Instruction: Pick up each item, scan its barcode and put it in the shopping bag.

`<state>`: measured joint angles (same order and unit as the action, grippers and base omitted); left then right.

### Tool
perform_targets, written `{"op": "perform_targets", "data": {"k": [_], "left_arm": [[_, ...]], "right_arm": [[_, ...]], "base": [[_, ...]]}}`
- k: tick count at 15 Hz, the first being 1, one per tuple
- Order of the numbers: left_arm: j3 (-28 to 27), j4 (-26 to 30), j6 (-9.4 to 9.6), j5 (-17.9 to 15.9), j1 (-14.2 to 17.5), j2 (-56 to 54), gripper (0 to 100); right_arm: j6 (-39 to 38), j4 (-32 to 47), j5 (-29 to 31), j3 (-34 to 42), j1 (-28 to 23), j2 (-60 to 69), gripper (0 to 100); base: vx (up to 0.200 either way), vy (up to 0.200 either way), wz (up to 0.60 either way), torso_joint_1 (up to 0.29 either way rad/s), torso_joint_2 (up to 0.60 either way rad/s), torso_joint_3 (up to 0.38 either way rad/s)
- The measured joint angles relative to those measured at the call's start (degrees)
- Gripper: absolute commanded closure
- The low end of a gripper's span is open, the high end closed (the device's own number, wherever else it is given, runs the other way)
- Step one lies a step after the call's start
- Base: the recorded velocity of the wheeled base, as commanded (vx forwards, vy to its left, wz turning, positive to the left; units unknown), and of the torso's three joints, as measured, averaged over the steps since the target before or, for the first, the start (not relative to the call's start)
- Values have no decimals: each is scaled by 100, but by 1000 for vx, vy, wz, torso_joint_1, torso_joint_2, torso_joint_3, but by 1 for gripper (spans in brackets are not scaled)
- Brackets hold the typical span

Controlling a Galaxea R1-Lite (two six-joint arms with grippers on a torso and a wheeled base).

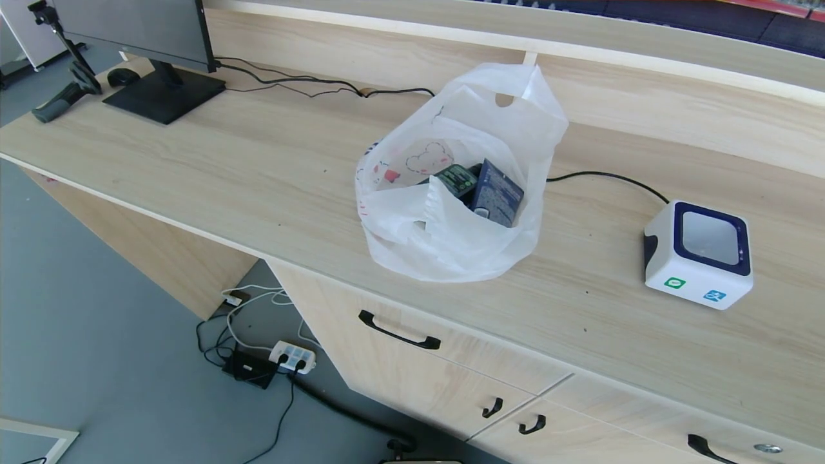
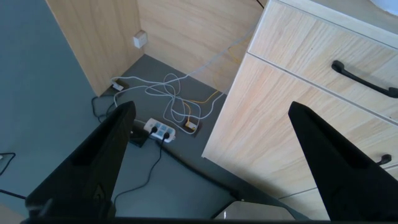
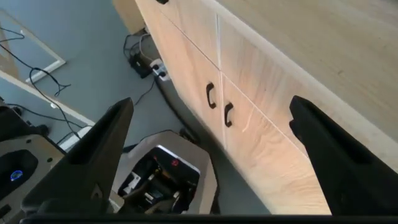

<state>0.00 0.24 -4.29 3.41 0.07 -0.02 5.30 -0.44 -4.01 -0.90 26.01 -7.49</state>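
The left gripper [image 2: 210, 107] is hanging wide and empty above the floor near a power strip [image 2: 160, 129], and the right gripper [image 3: 211, 101] is gaping equally wide, empty, beside the cabinet [image 3: 267, 130] front. On the counter [image 1: 225, 180] the bag [image 1: 451, 251] is sitting open at centre, holding a blue box [image 1: 496, 193] and a dark pack [image 1: 456, 179], with the scanner [image 1: 699, 254] sitting at its 3 o'clock and the monitor [image 1: 129, 26] at its 10 o'clock.

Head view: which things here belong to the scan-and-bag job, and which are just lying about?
Job: shopping bag; dark blue box and dark green packet inside it; white barcode scanner.

Lying about: monitor; mouse; grey handheld device; power strip on the floor.
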Motion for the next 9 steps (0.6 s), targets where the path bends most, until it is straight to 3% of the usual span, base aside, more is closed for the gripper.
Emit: {"op": "perform_targets", "data": {"k": [4, 5, 9], "left_arm": [[0, 2, 6, 0, 0, 0, 0], [0, 2, -2, 0, 0, 0, 0], [0, 2, -2, 0, 0, 0, 0]], "right_arm": [[-117, 12, -244, -4, -2131, 258, 0], [-137, 6, -222, -4, -2464, 330, 0], [-46, -22, -9, 72, -2664, 656, 0]], "base": [[0, 0, 0, 0, 0, 0], [0, 0, 0, 0, 0, 0], [0, 0, 0, 0, 0, 0]]}}
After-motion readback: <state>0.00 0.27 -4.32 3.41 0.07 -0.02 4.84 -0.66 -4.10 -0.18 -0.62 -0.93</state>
